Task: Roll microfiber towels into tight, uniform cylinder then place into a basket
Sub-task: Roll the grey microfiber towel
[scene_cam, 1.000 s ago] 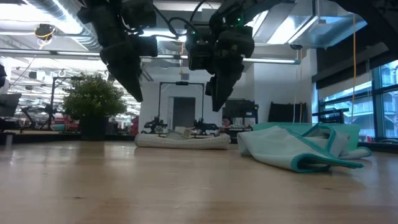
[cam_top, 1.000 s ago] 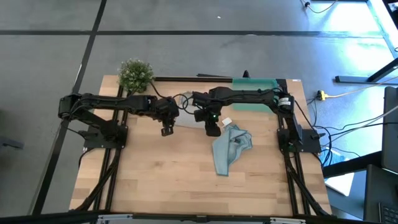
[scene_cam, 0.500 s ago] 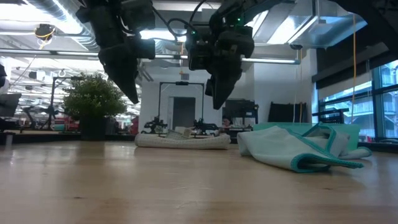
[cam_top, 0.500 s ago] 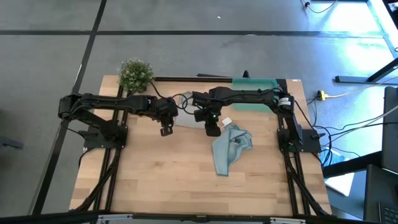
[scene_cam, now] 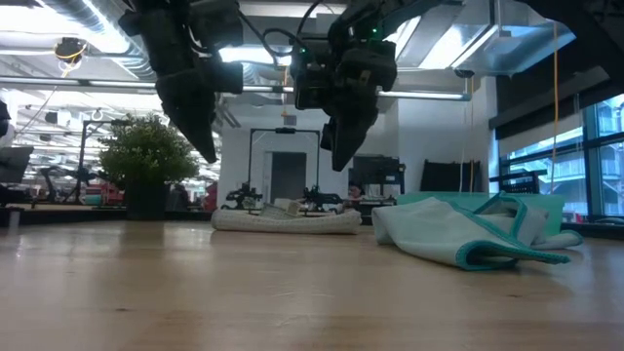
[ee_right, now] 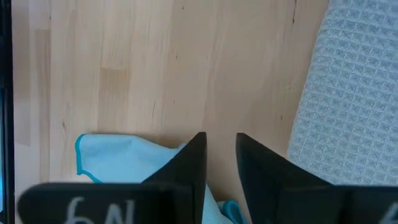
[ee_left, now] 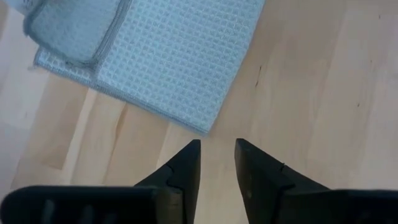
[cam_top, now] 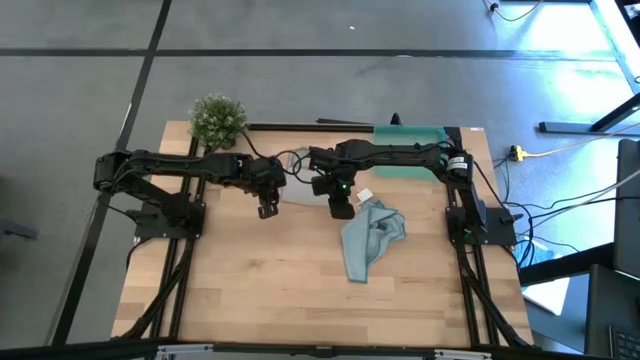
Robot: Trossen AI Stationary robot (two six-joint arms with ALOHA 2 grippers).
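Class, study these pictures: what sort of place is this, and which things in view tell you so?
Probably a robotics lab or workshop: two dark arms on a wooden table, exposed ceiling ducts overhead, and cables trailing over a bare grey floor.

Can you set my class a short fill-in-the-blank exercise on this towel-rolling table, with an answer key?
1. The grey towel lies flat on the table, between the two ____.
2. The light blue towel lies crumpled in front of the ____ gripper.
3. The teal basket sits at the table's far edge and so far holds ____ of the towels.
4. Both grippers, the left gripper included, hang above the table holding ____.

Missing words: grippers; right; neither; nothing
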